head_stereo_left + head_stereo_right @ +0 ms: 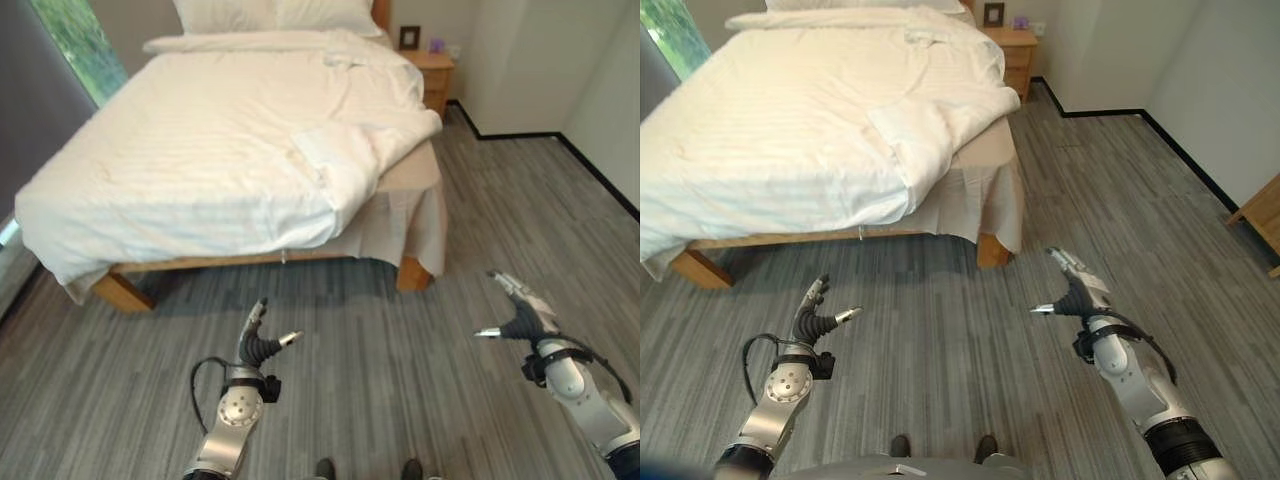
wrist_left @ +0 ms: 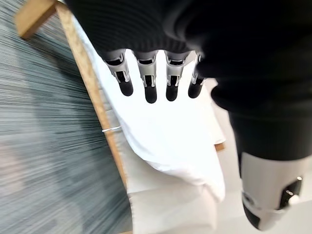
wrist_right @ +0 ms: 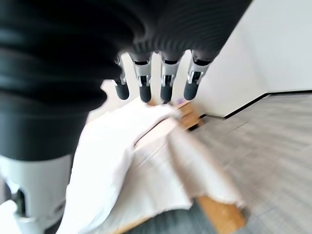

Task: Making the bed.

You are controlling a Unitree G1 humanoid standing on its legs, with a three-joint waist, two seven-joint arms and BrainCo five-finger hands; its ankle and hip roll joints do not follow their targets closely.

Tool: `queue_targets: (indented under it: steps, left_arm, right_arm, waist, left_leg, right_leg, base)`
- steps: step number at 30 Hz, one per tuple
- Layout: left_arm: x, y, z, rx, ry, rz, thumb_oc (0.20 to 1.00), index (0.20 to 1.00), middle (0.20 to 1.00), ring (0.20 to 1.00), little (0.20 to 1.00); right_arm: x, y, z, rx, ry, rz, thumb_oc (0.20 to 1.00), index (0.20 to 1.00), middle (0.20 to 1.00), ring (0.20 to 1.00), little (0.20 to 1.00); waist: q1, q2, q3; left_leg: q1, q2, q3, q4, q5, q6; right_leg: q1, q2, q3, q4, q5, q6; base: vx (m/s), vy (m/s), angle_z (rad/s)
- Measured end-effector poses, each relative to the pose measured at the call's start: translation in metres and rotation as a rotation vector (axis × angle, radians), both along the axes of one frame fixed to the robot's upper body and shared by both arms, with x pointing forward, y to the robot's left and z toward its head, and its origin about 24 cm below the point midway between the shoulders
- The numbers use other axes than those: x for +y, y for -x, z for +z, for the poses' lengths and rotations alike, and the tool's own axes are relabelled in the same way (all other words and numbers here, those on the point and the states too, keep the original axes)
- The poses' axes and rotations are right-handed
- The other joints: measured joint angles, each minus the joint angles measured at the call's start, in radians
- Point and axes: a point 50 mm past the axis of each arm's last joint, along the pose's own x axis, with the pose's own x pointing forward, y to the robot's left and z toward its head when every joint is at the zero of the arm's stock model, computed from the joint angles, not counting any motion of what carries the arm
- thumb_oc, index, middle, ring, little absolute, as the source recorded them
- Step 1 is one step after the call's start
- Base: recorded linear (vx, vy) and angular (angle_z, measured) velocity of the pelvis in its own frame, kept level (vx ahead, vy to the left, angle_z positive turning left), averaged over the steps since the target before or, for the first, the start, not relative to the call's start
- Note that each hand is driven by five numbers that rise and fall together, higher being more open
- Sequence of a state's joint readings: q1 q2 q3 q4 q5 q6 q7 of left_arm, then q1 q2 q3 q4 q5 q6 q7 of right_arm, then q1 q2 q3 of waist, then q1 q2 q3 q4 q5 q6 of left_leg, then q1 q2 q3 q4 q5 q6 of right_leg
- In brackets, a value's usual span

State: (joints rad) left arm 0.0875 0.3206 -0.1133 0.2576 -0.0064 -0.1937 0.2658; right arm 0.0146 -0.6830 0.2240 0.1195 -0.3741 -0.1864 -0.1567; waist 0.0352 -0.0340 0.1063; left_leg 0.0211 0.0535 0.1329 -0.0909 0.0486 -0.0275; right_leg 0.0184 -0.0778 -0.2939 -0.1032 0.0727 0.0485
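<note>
The white duvet (image 1: 230,150) is spread over the bed (image 1: 120,288), its corner folded back at the bed's foot-end right corner. Both hands are held open and empty over the floor, well short; the right hand (image 1: 520,305) is judged nearer than the left hand (image 1: 262,340).

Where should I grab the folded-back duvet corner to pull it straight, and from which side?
Take the duvet by its folded-back flap near the bed's right foot corner. Its loose edge is bunched and lifted there, offering a pinch. Probably come from the foot end with the right hand, open and nearest; the left hand is also open.
</note>
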Motion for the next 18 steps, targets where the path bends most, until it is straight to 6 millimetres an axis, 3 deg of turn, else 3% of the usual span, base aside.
queue_targets:
  steps: [6,9,10,11,12,15,17,18]
  left_arm:
    - [0.003,-0.002,0.021,-0.073,0.064,-0.054,1.000,1.000,1.000,1.000,1.000]
    - [0.002,-0.003,0.024,-0.079,0.068,-0.081,1.000,1.000,1.000,1.000,1.000]
    - [0.000,-0.005,0.024,-0.081,0.068,-0.095,1.000,1.000,1.000,1.000,1.000]
    - [-0.003,-0.008,0.025,-0.082,0.063,-0.114,1.000,1.000,1.000,1.000,1.000]
    - [-0.004,-0.009,0.026,-0.076,0.052,-0.154,1.000,1.000,1.000,1.000,1.000]
    - [-0.004,-0.005,0.022,-0.049,0.059,-0.167,1.000,1.000,1.000,1.000,1.000]
    - [0.000,-0.003,0.018,-0.028,0.081,-0.159,1.000,1.000,1.000,1.000,1.000]
    - [0.000,-0.002,0.015,-0.014,0.084,-0.155,1.000,1.000,1.000,1.000,1.000]
  right_arm:
    - [0.013,0.003,-0.007,0.020,-0.076,0.024,1.000,1.000,1.000,1.000,1.000]
    - [0.015,0.002,-0.014,0.056,-0.094,0.012,1.000,1.000,1.000,1.000,1.000]
    - [0.016,0.000,-0.013,0.055,-0.097,0.011,1.000,1.000,1.000,1.000,1.000]
    - [0.017,-0.002,-0.012,0.049,-0.102,0.010,1.000,1.000,1.000,1.000,1.000]
    - [0.021,0.001,-0.016,0.070,-0.117,0.014,1.000,1.000,1.000,1.000,1.000]
    - [0.026,0.014,-0.030,0.129,-0.187,0.000,1.000,1.000,1.000,1.000,1.000]
    - [0.027,0.017,-0.035,0.150,-0.198,-0.003,1.000,1.000,1.000,1.000,1.000]
    - [0.026,0.018,-0.036,0.157,-0.196,-0.008,1.000,1.000,1.000,1.000,1.000]
  waist:
    - [0.000,-0.008,0.005]
    - [-0.005,0.004,0.029]
    - [-0.011,0.023,0.056]
    - [-0.012,0.040,0.081]
    - [-0.021,0.035,0.097]
    - [-0.030,-0.009,0.085]
    - [-0.036,-0.036,0.080]
    - [-0.037,-0.034,0.074]
  left_leg:
    - [0.005,-0.023,0.002,-0.001,-0.007,0.012]
    - [0.002,-0.017,0.024,-0.002,-0.009,0.020]
    - [0.002,0.000,0.034,-0.002,-0.016,0.026]
    - [0.002,0.015,0.048,-0.002,-0.015,0.030]
    - [-0.008,0.005,0.053,-0.007,-0.017,0.028]
    - [-0.004,-0.004,0.056,-0.007,-0.022,0.021]
    - [0.000,0.005,0.049,-0.007,-0.029,0.009]
    - [0.000,0.018,0.044,-0.007,-0.031,0.000]
  right_leg:
    - [-0.001,-0.019,0.010,0.009,0.008,0.012]
    - [-0.057,-0.026,0.036,0.098,-0.007,0.036]
    - [-0.121,-0.030,0.047,0.202,-0.023,0.063]
    - [-0.184,-0.037,0.049,0.309,-0.040,0.113]
    - [-0.251,-0.086,0.041,0.385,-0.066,0.147]
    - [-0.255,-0.135,0.018,0.255,-0.068,0.139]
    - [-0.239,-0.124,0.032,0.175,-0.030,0.114]
    - [-0.230,-0.100,0.044,0.159,-0.005,0.096]
  base:
    - [0.00,0.020,-0.02]
    - [0.04,0.044,-0.25]
    - [0.19,-0.072,-0.35]
    - [0.25,-0.145,-0.30]
    - [0.29,-0.193,-0.17]
    - [0.34,-0.224,-0.01]
    - [0.31,-0.193,0.06]
    - [0.27,-0.183,0.07]
